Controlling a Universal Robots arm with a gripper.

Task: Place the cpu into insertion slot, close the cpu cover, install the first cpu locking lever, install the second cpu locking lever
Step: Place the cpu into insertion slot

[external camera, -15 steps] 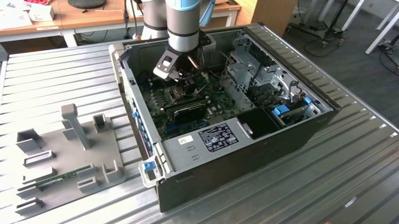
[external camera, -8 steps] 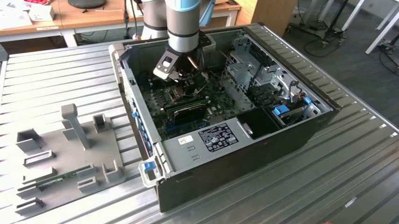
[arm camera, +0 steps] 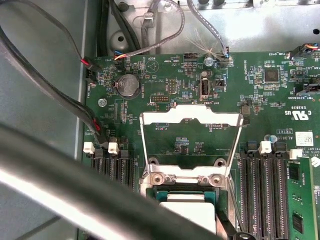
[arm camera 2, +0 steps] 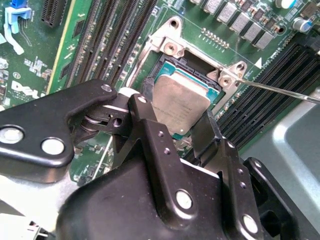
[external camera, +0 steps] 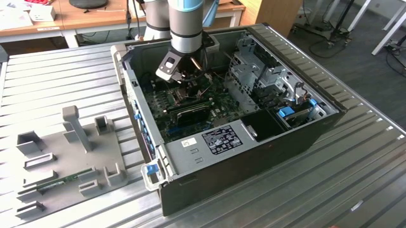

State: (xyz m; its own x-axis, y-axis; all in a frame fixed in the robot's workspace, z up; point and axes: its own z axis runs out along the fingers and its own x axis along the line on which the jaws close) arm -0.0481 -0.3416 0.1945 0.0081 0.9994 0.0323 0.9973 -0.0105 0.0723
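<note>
Exterior view, place: the gripper [external camera: 182, 76] is down inside the open computer case [external camera: 298, 142], toward its far end, above the green board. A grey parts tray [external camera: 120, 156] lies well apart at the exterior view's left.
Exterior view, gives: the arm's setting in the case. The finer detail at the socket comes from the wrist cameras.
Second wrist view, jaws: the two black fingers [arm camera 2: 145, 120] pinch the cpu [arm camera 2: 180, 102] by opposite edges.
Second wrist view, cpu: it is at the insertion slot [arm camera 2: 167, 67], between the long memory slots [arm camera 2: 107, 35]. It looks slightly skewed, and I cannot tell whether it is fully seated or just above.
Second wrist view, gives: the grip itself, and a thin locking lever [arm camera 2: 280, 90] running close past one finger.
First wrist view, cover: the cpu cover [arm camera: 220, 116] stands swung open on its hinge at the far edge of the slot, and the cpu's [arm camera: 187, 210] grey top is just near of that hinge.
First wrist view, gives: the cover's open position, which the other wrist camera cuts off.
Risk, seating: if the chip goes down tilted or rotated, the socket contacts could bend, because the two-edge pinch allows it to pivot.
Risk, snag: a finger could catch the lever wire or the hinge bracket, because both are close by.
</note>
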